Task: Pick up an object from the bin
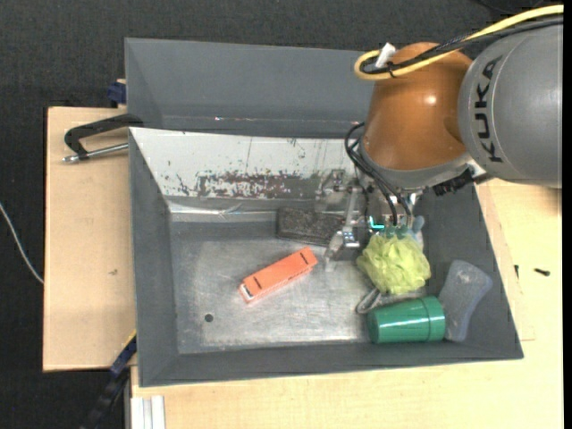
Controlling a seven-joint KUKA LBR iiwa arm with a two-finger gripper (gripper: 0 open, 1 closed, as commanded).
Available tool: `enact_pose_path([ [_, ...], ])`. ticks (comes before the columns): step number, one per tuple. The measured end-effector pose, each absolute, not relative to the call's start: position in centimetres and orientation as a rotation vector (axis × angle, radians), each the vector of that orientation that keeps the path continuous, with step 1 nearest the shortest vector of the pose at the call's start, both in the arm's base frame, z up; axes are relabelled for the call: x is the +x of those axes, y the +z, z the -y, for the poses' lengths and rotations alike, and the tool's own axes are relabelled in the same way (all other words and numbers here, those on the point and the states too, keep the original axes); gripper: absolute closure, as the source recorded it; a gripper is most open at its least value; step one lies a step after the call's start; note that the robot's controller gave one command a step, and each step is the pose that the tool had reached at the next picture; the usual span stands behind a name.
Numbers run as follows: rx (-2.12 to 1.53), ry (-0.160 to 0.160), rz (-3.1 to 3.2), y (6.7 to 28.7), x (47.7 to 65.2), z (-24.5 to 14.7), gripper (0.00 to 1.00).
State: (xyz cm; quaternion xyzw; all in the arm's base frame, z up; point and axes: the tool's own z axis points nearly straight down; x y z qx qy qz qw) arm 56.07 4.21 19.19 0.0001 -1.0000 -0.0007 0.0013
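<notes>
My gripper (350, 229) hangs below the arm's orange cover, low over the back right part of the bin floor. Its lower end is at the right end of a dark grey flat block (302, 222) that lies by the back wall. Just to its right and nearer the front sits a yellow-green mesh pouf (394, 264), close to the gripper or touching it. An orange rectangular bar (279, 275) lies slantwise on the floor, to the gripper's front left and apart from it. I see nothing held.
A green cylinder (407, 320) lies on its side in the front right corner, with a small metal ring (367, 303) beside it. A grey-blue soft piece (465, 295) leans on the right wall. The arm covers the bin's back right.
</notes>
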Motion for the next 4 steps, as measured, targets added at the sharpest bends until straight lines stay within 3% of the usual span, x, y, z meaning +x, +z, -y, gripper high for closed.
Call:
enact_pose_path([
  [1,0.115,-0.001,3.148,17.8,56.9,-4.4,0.00],
  [2,0.650,-0.002,3.080,7.5,57.2,-4.8,1.00],
  [3,0.650,-0.002,3.080,7.5,57.2,-4.8,1.00],
  [4,0.632,0.001,3.087,24.2,55.5,-4.2,1.00],
])
